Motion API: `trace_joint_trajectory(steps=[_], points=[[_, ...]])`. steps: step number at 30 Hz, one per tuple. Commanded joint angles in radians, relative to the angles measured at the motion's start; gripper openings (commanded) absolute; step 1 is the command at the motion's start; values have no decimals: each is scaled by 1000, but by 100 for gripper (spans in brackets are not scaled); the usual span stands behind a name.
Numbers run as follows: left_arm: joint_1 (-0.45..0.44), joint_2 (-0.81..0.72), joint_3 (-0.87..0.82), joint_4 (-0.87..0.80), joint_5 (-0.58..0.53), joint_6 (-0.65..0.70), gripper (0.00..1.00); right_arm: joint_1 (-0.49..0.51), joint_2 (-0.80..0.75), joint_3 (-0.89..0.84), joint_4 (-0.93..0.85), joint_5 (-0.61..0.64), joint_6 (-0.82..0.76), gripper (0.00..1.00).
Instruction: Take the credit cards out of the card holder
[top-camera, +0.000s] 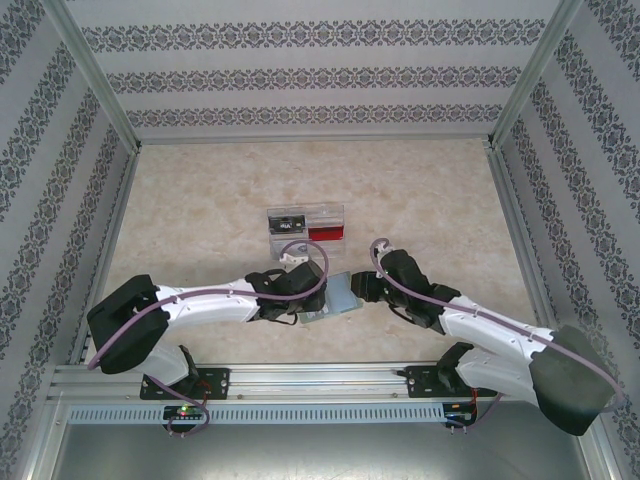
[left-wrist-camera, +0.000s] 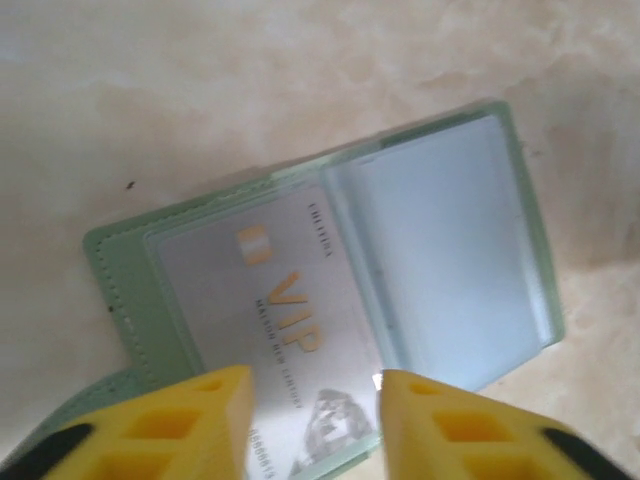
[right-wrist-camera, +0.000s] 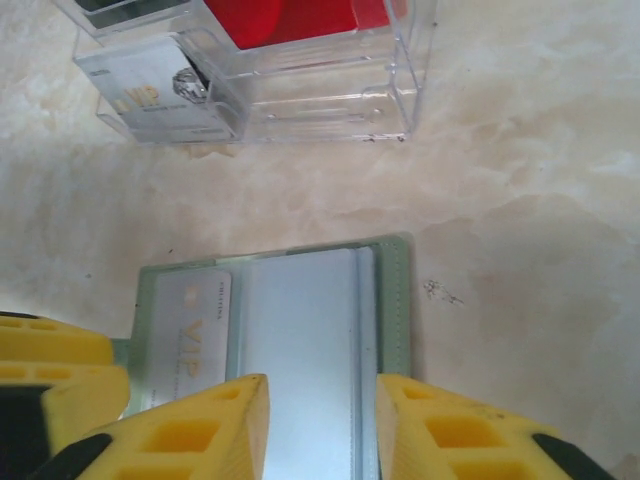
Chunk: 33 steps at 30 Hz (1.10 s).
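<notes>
Matt card holder (left-wrist-camera: 120, 290), glossy sleeves (left-wrist-camera: 450, 260)

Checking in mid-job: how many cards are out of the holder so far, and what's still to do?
Done: a black card, a red card and a silver VIP card sit in the clear tray. In hand: the card holder lies open, the left gripper straddling a second VIP card in its sleeve; grip unclear. Left: pulling that card out; any behind it are hidden.
</notes>
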Motion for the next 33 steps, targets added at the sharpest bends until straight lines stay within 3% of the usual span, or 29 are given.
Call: trace_joint_trajectory(steps=[1,6,18,33], points=[[20,-24,-39,29,-4,6,30,21,8,49,-22,-57,-23,32],[28,-19,-77,49,-3,0,25,41,132,109,29,-163,0,21],[29,12,-105,88,5,-9,23,99,390,203,79,-223,41,24],[29,47,-112,132,35,-18,18,101,466,211,75,-232,58,15]])
